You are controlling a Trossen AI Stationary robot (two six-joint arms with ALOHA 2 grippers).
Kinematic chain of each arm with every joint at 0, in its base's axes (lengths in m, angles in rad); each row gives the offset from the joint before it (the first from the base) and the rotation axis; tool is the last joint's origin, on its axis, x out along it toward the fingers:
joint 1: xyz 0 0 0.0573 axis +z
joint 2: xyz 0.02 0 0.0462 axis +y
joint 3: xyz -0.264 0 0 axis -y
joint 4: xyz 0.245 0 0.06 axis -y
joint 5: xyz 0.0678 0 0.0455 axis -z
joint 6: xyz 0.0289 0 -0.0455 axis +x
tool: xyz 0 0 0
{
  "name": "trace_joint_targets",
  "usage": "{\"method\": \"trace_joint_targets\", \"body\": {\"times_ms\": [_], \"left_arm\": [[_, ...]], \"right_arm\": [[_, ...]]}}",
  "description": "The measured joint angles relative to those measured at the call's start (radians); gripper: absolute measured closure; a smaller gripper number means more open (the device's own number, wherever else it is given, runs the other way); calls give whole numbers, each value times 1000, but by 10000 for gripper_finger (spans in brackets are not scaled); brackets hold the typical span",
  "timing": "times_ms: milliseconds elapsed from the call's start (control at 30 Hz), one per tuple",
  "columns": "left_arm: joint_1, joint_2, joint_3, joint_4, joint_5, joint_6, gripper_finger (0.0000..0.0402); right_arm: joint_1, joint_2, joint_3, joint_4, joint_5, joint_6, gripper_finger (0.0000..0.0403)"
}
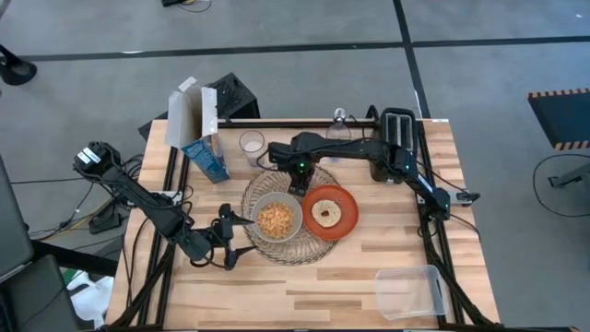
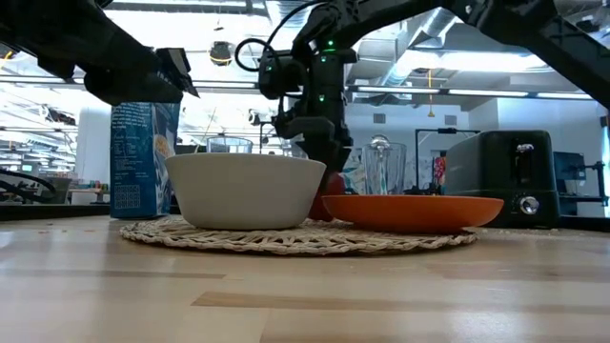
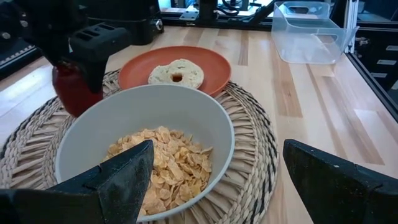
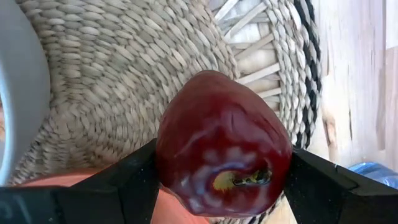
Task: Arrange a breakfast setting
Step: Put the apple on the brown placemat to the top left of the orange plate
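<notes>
Fingers of my right gripper are closed against both flanks of the small red apple, a glossy, dark-skinned fruit with its stem dimple turned toward my wrist camera. I hold it over the far part of the woven mat, just behind the gap between bowl and plate; whether it touches the weave cannot be determined. Seen from above, this gripper points down at the end of a dark arm reaching in from the right side. The mat is a large round disc of pale coiled fibre with an open, spoked rim. On it sits the pale grey bowl, smooth and round, filled with golden flakes. Just beside it, lapping over the mat's right edge, lies the orange plate, shallow and matte, carrying the round bagel, pale-crusted with a small central hole. My left gripper waits near the mat's left edge, its two dark, grainy fingers spread wide and holding nothing. The table is light, jointed wood planking.
</notes>
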Motion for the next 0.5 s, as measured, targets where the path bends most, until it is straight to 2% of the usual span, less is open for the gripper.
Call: {"method": "trace_joint_targets", "body": {"times_ms": [500], "left_arm": [[0,0,0,-1,5,-5,58]], "right_arm": [[7,1,-2,10,0,-11,42]]}}
